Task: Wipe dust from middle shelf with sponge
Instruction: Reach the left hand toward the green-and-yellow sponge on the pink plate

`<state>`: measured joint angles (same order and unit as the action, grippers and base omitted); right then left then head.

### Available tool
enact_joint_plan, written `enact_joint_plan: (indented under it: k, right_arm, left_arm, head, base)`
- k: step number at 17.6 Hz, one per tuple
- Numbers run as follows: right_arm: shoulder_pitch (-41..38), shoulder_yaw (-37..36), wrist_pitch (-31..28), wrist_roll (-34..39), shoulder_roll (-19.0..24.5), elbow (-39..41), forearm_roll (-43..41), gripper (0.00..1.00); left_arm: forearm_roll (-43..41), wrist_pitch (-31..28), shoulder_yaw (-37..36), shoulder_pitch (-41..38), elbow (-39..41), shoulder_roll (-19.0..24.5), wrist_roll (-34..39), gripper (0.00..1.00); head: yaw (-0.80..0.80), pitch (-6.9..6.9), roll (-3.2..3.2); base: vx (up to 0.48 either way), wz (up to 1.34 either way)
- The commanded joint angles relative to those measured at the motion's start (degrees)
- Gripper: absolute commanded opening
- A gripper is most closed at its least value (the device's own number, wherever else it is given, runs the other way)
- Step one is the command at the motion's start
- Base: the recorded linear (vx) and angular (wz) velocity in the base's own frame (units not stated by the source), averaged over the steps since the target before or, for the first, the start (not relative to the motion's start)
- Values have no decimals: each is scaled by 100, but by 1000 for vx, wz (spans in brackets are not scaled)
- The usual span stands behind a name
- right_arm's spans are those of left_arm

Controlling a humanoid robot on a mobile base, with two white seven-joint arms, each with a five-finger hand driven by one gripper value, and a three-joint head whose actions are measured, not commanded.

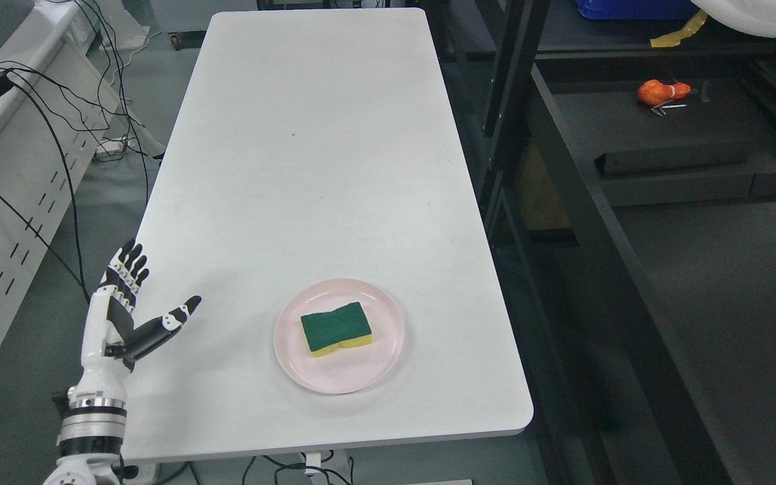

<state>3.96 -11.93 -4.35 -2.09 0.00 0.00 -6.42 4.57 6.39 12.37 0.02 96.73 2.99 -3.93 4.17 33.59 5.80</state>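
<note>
One hand shows in the frame: the left hand (125, 316), at the lower left, raised at the table's (307, 135) left edge with its fingers (128, 266) spread and its thumb stuck out toward the right, holding nothing. The right arm is not in view.

To its right, in the lower middle of the frame, a pink plate (294, 360) sits near the table's front edge, and the sponge (336, 328) lies flat on it, green scouring side up, yellow foam showing along its near edge. Hand and sponge are well apart, so the pickup is not yet begun.

The step in hand looks to be the reach and grasp. Done well, the hand would travel right over the plate, come down from above, and pinch the sponge across its narrow waist, thumb on one long side and fingers on the other. The foam will squash, so a moderate squeeze should do. The plate may slide if pushed sideways, so the lift should be straight up.

Farther off, the rest of the table is bare. At the right of the frame stands a dark shelf unit (563, 175), the wiping target, with an orange object (657, 91) on a shelf at the upper right.
</note>
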Motion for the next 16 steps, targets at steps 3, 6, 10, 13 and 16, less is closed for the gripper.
enact_joint_plan:
  k: [3,6,10,13,16]
  right_arm:
    - [0,-2,-4,-2,-100,100,0,100]
    - [0,-2,-4,-2,-100,100,0,100]
    - [0,-2,-4,-2,-100,100,0,100]
    - [0,-2,-4,-2,-100,100,0,100]
    - [0,-2,-4,-2,-100,100,0,100]
  left_arm:
    - [0,-6,205,-3,-22,79,-2,99]
    - [0,273,170,129,-84,131,-220,99]
    - [-734,1073,-119,278,-242,551,-1179,99]
    - [-1913,1706,-603,603,-286,1272,-1434,98]
    - [-2932,2424,-936,980,-269,2028,-2091,98]
  head:
    - [0,0,0]
    - [0,0,0]
    - [0,0,0]
    - [0,0,0]
    - [0,0,0]
  base:
    - [0,0]
    - [0,0]
    - [0,0]
    - [0,0]
    - [0,0]
